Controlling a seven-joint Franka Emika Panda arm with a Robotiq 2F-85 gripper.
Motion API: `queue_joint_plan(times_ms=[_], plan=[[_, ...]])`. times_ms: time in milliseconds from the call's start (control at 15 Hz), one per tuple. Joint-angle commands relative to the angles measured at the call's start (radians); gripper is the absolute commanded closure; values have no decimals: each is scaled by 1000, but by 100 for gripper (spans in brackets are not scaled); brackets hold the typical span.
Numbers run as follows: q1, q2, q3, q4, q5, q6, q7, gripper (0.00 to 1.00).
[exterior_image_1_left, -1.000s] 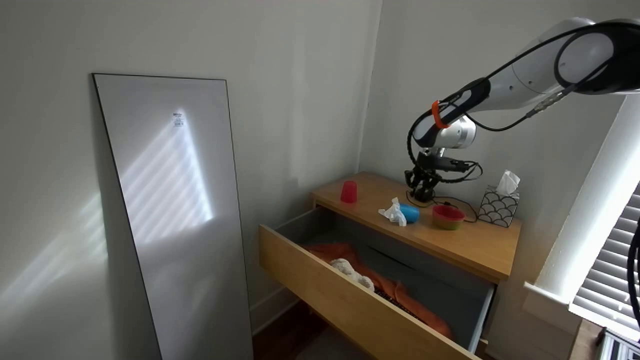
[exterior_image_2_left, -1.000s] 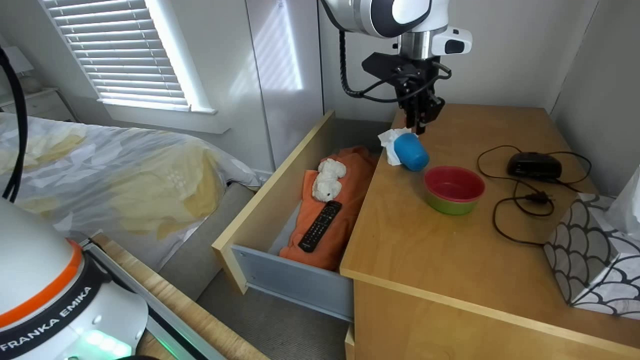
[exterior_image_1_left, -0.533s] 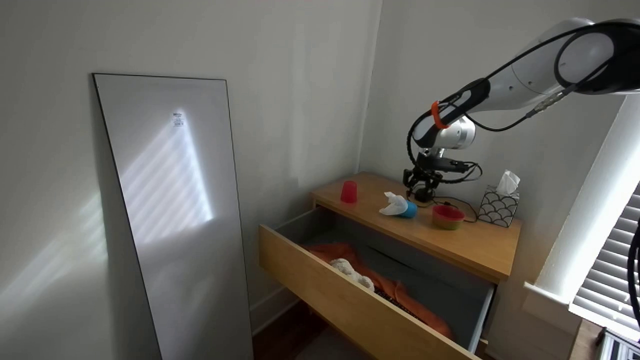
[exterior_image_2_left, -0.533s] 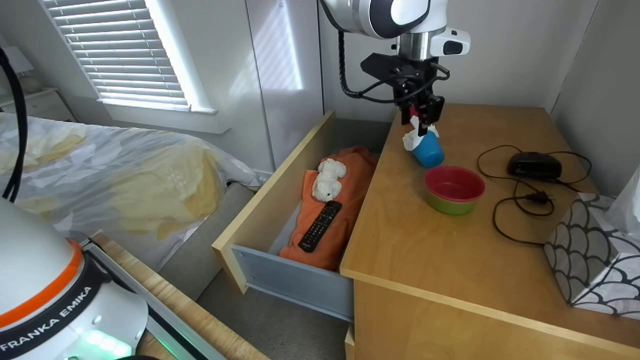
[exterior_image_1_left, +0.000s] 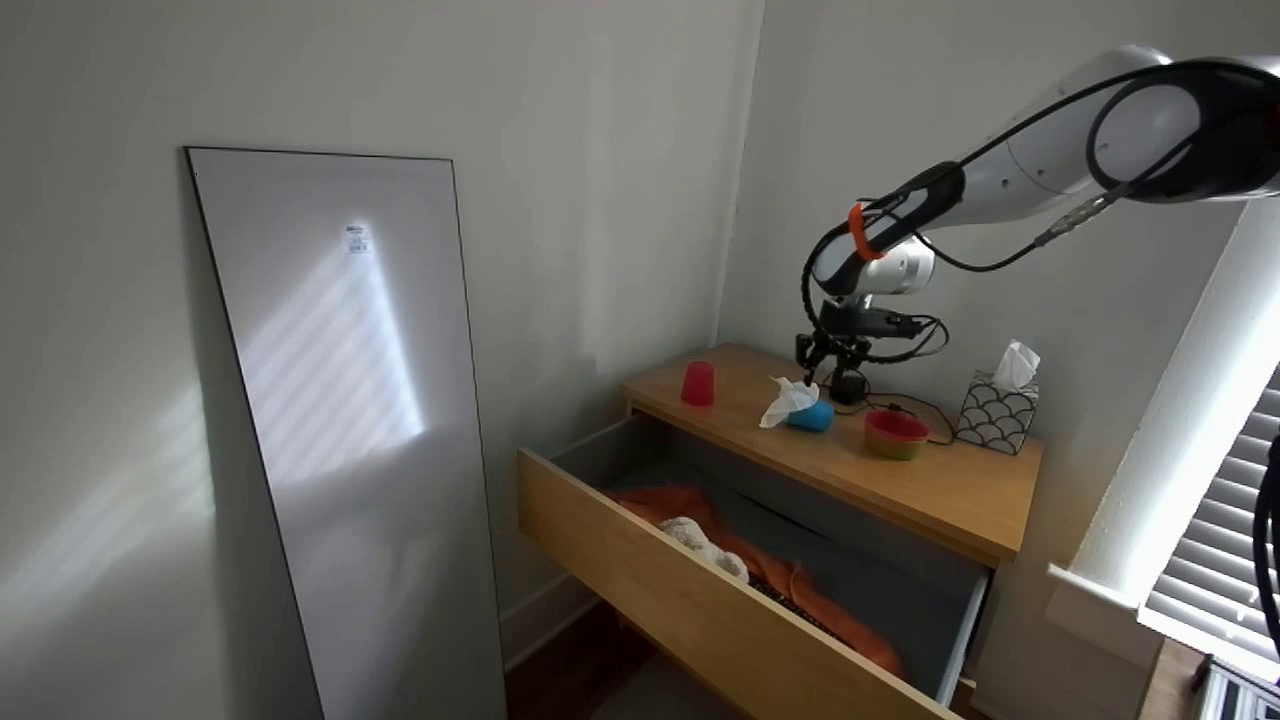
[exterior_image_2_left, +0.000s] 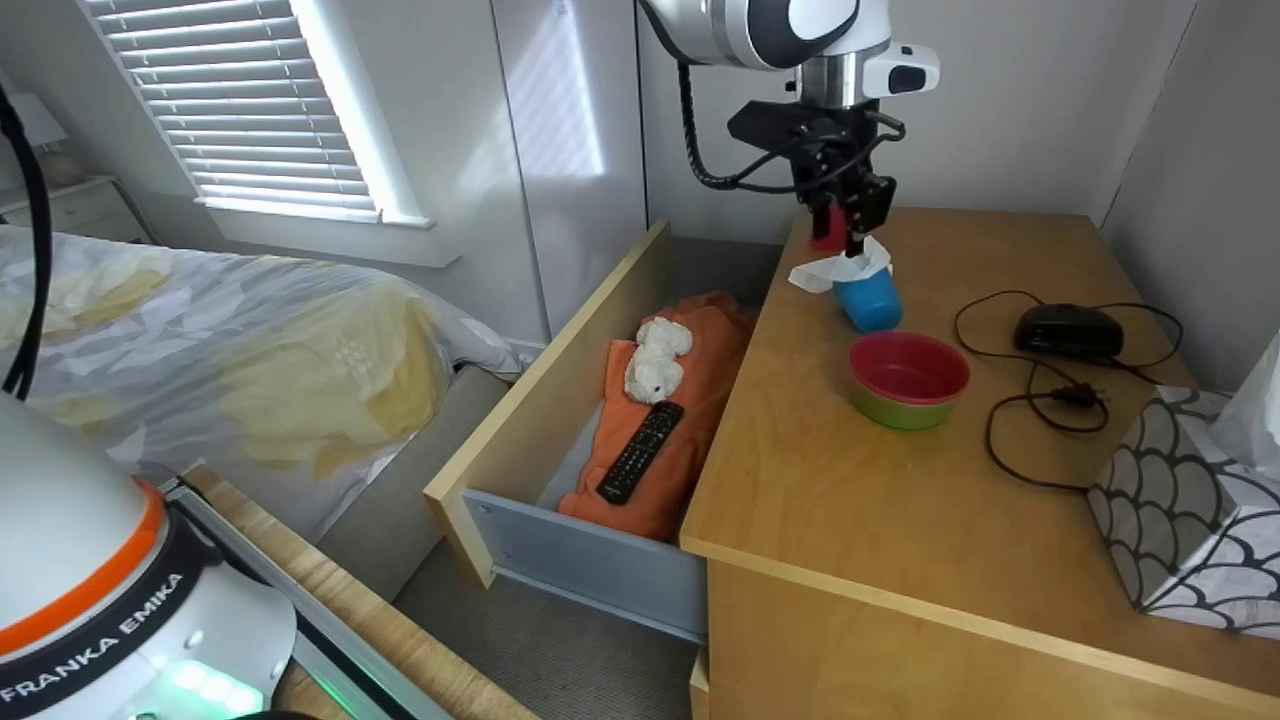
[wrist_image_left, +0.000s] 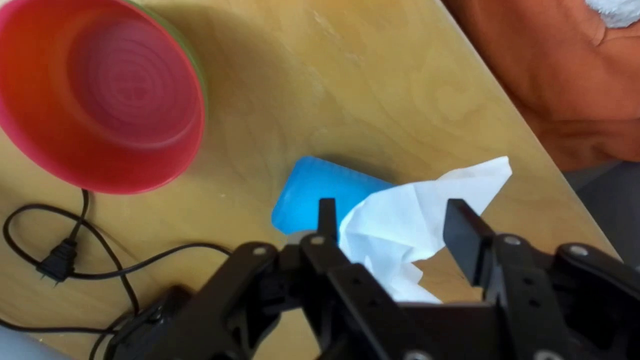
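My gripper (wrist_image_left: 393, 220) is open with nothing held between its fingers. It hovers over the dresser top, pointing down, and also shows in an exterior view (exterior_image_2_left: 838, 242). A crumpled white tissue (wrist_image_left: 415, 210) lies below and between the fingers, partly over the open end of a blue cup (wrist_image_left: 325, 187). The cup lies on its side, partly hidden by a finger and the tissue. Both show in an exterior view, the tissue (exterior_image_2_left: 820, 275) over the cup's open end. I cannot tell whether a fingertip touches the tissue. A red cup (exterior_image_1_left: 698, 384) stands upright behind.
A red and green bowl (exterior_image_2_left: 905, 410) stands near the blue cup. Black cables, a black device (exterior_image_2_left: 1068, 332) and a tissue box (exterior_image_2_left: 1190, 510) are on the dresser top (exterior_image_2_left: 860, 500). The open drawer (exterior_image_1_left: 700, 610) holds orange cloth (exterior_image_2_left: 715, 350), a white plush toy (exterior_image_2_left: 657, 360) and a remote (exterior_image_2_left: 640, 453).
The blue cup has shifted and turned on the dresser top, and the tissue has moved and changed shape with it. My gripper has risen slightly, and its fingers look farther apart than a second ago.
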Motion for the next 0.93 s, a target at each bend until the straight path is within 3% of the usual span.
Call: queue_joint_plan(times_ms=[0,867], plan=[[24,88,-28,123,-55,-19,44,40],[47,294,-59,331,-99,-65,135,39]])
